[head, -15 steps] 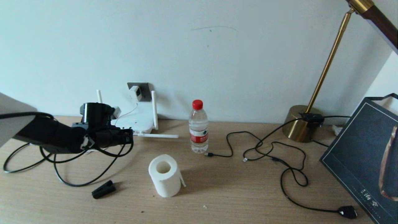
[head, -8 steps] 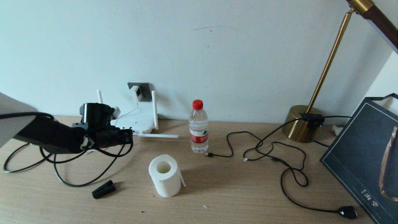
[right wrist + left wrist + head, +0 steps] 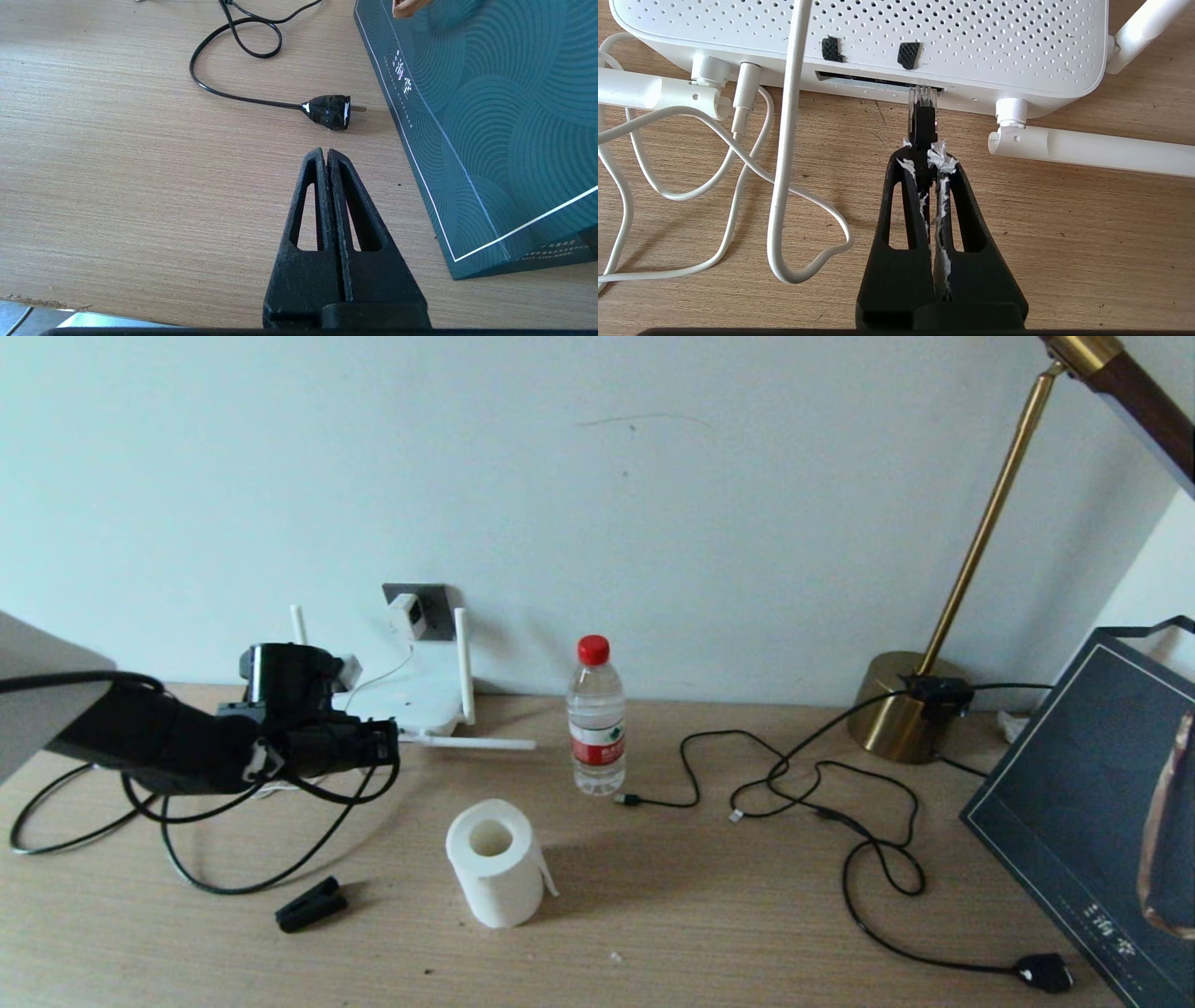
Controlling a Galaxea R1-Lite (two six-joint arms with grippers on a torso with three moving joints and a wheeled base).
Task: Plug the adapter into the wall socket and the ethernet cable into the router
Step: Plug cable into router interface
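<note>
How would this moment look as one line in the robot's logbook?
left gripper: shut on ethernet cable, tip at router port | adapter: in wall socket | right gripper: shut, idle

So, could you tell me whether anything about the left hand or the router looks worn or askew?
Yes: the left hand, shut on the ethernet cable, has frayed white padding along its fingers, and one router antenna lies flat on the desk.

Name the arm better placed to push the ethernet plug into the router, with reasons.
Left. Its end effector is shut on the ethernet cable, clear plug at the router port slot. The right end effector is shut, empty, beside a black power plug.
</note>
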